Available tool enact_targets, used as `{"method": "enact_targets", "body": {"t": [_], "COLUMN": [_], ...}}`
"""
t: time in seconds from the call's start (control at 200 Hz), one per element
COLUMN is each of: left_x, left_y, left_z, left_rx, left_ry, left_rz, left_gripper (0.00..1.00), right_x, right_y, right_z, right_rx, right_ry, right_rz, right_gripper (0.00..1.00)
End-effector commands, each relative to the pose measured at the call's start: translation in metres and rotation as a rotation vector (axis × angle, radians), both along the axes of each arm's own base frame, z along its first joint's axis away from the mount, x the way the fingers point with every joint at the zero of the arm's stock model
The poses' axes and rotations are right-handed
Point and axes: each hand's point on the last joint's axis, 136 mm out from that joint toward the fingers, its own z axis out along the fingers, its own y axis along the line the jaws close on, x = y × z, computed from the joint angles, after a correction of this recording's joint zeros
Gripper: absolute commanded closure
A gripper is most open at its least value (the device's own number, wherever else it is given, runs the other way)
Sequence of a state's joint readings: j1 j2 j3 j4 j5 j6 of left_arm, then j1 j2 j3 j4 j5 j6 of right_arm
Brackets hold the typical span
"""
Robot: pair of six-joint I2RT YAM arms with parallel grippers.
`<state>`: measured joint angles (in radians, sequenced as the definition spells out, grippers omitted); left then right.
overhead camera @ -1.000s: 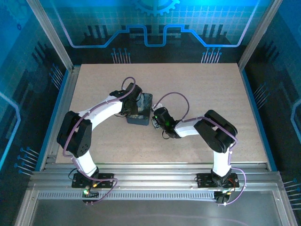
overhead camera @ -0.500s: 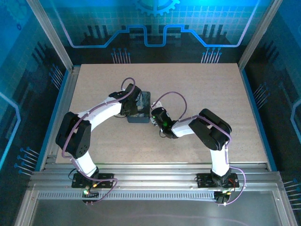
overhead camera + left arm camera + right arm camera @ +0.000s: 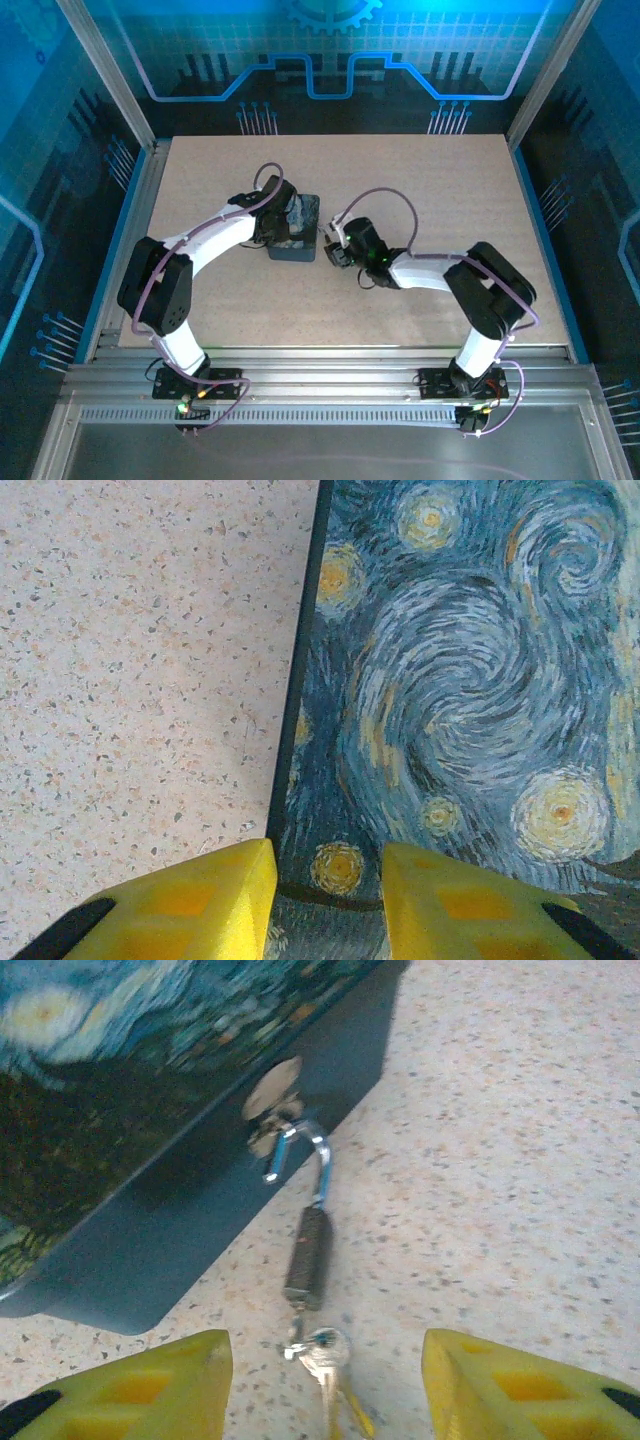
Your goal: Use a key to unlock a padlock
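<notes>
Right tool [image 3: 322, 1348] stands open, its 2 fingers wide apart over the table [image 3: 520, 1160]. Left tool [image 3: 328, 848] is also open, straddling 1 edge of the painted tin [image 3: 470, 680], whose inside is hidden. In the right wrist view, the padlock [image 3: 305, 1257] hooks onto the tin's side clasp and lies between the fingers, with the key [image 3: 327, 1360] at its near end.

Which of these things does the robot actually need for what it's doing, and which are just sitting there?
Part of the job:
- padlock, hanging by its shackle
- key, at the padlock's lower end

Just there:
- painted tin, which the padlock hangs on
- speckled table
</notes>
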<state>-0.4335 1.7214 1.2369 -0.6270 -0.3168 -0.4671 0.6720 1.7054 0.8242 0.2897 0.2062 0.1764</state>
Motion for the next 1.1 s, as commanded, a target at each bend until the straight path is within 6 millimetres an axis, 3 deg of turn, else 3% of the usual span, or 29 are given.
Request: {"method": "enact_targets", "body": {"t": [0.0,0.055,0.32,0.575,0.775,1.096], "left_x": [-0.017,-0.017,-0.017,-0.017,-0.017,-0.017], "left_y": [0.011,0.010,0.009,0.009,0.008,0.010], "left_z": [-0.017,-0.017,-0.017,-0.015,-0.015,-0.013], "left_rx": [0.033,0.030,0.021,0.020,0.015,0.021], "left_ry": [0.108,0.108,0.112,0.110,0.109,0.104], "left_rz": [-0.007,-0.008,-0.003,-0.003,-0.004,-0.005], "left_gripper": [0.66,0.66,0.66,0.67,0.67,0.67], "right_x": [-0.005,0.003,0.011,0.020,0.025,0.020], "right_y": [-0.010,-0.006,0.013,0.013,0.018,0.023], "right_z": [-0.008,-0.004,-0.020,-0.038,-0.037,-0.016], "right_rx": [0.133,0.190,0.260,0.239,0.260,0.267], "right_ry": [0.222,0.265,0.350,0.374,0.365,0.313], "right_rz": [-0.028,-0.034,0.003,-0.046,-0.052,-0.029], "right_gripper": [0.48,0.49,0.54,0.61,0.62,0.58]}}
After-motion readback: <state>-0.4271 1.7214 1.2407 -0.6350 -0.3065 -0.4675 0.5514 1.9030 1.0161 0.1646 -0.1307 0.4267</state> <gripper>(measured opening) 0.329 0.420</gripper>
